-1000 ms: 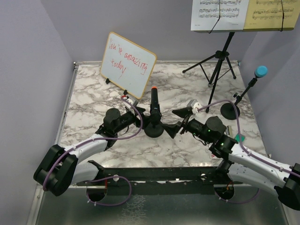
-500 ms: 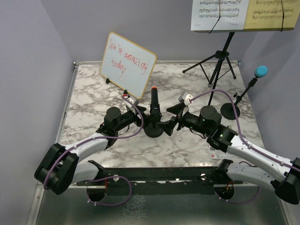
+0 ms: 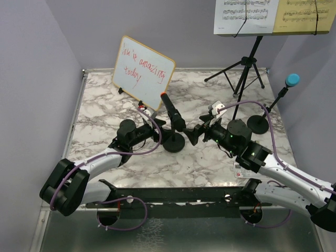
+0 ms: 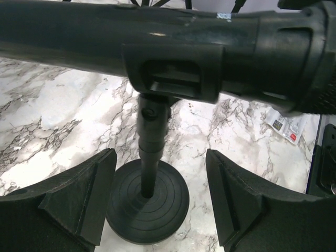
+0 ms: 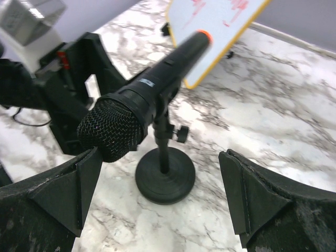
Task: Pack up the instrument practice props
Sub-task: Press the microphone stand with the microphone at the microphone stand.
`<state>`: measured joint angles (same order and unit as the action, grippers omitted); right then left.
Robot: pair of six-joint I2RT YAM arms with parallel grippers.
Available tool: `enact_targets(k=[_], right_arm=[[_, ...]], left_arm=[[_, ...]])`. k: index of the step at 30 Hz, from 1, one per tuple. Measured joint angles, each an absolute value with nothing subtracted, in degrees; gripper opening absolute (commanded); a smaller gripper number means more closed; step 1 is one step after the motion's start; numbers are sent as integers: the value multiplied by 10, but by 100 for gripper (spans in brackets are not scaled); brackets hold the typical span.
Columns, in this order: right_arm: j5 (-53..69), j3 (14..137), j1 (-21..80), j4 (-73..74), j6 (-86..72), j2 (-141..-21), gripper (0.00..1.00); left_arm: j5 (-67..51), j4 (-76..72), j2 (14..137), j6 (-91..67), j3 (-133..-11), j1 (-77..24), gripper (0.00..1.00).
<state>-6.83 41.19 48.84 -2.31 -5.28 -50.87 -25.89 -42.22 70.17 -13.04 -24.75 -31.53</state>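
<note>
Nearest the bases, the left gripper (image 4: 160, 173) is hovering low over the marbled white-and-grey tabletop (image 3: 100, 110). Its blocky matte-black fingers (image 4: 73, 199) are standing apart on either side of the round, ring-ridged base of a small black mic holder (image 4: 149, 210), gripping nothing. Facing it from the other side, the right gripper (image 5: 160, 157) is spreading its own rough black fingers wide around the same holder, also holding nothing. The black microphone (image 5: 157, 79) is sitting in the holder's clip near the middle of the tabletop, between the two grippers. Its long axis is leaning steeply: the dark wire-mesh head is dipping toward the right gripper, just beside one finger, while the orange-tipped tail is pointing up and away at the whiteboard (image 3: 143, 72). That wood-framed board with red writing is standing tilted further back on the left. Far right, a blue microphone (image 3: 292, 80) is angling up from a second holder (image 3: 257, 124), and behind it the thin-legged black tripod music desk (image 3: 250, 62) is carrying a white sheet (image 3: 245, 16) and a yellow sheet (image 3: 307, 16) side by side
</note>
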Motion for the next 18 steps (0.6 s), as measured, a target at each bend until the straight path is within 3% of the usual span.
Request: enact_targets(k=[10, 18], right_arm=[[-124, 412, 487, 32, -51, -498, 99], [-120, 412, 487, 65, -56, -485, 99]], left_arm=[[-257, -443, 712, -131, -248, -326, 72], [-177, -477, 765, -143, -257, -359, 67]])
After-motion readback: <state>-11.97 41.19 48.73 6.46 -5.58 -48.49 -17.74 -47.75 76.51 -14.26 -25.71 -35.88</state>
